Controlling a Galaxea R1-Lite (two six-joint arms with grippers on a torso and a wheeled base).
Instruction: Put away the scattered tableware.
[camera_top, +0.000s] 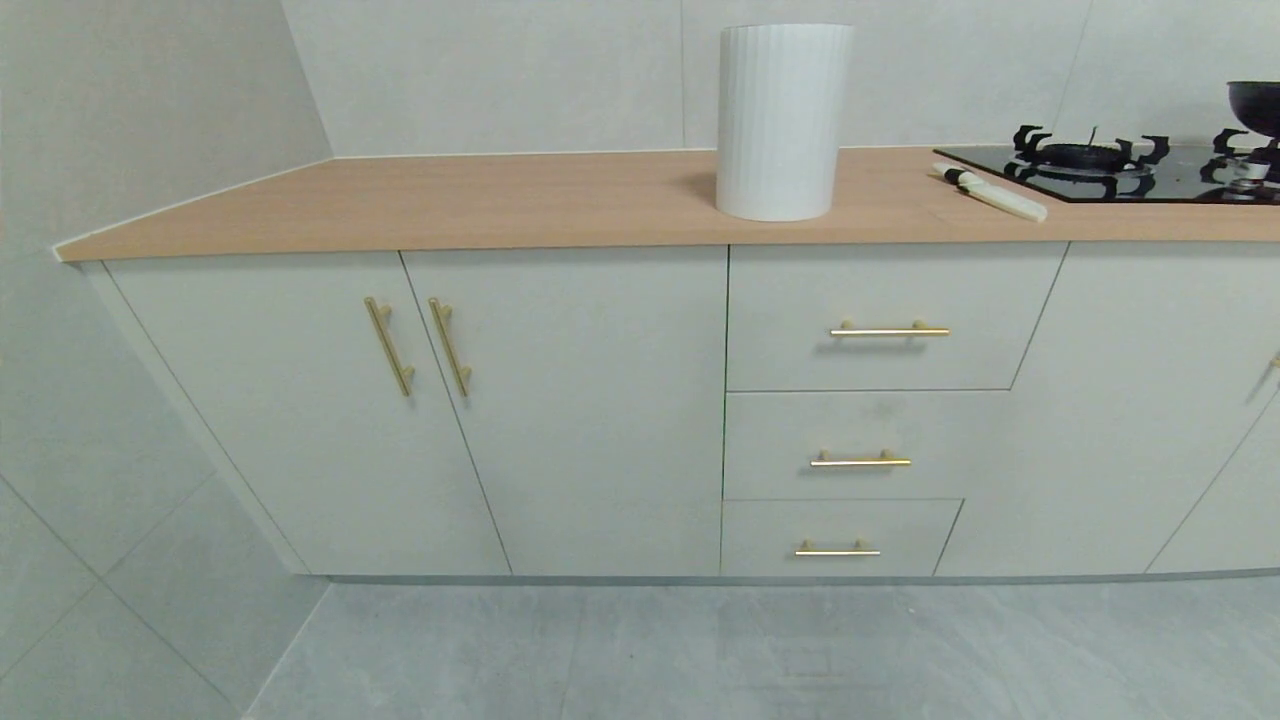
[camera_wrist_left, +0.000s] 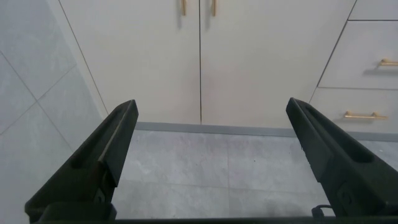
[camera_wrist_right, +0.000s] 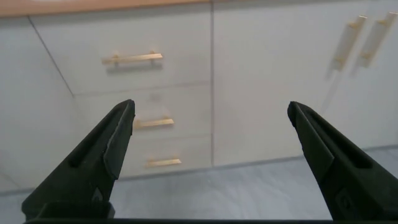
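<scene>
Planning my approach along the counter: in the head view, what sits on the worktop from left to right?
white ribbed canister → cream-handled utensil → stove burner → black pot at the right edge.

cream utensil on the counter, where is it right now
In the head view the cream utensil lies on the wooden countertop, right of the white ribbed canister, by the black hob's near corner.

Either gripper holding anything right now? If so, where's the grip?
Nothing held: the left gripper and the right gripper are both open and empty.
</scene>
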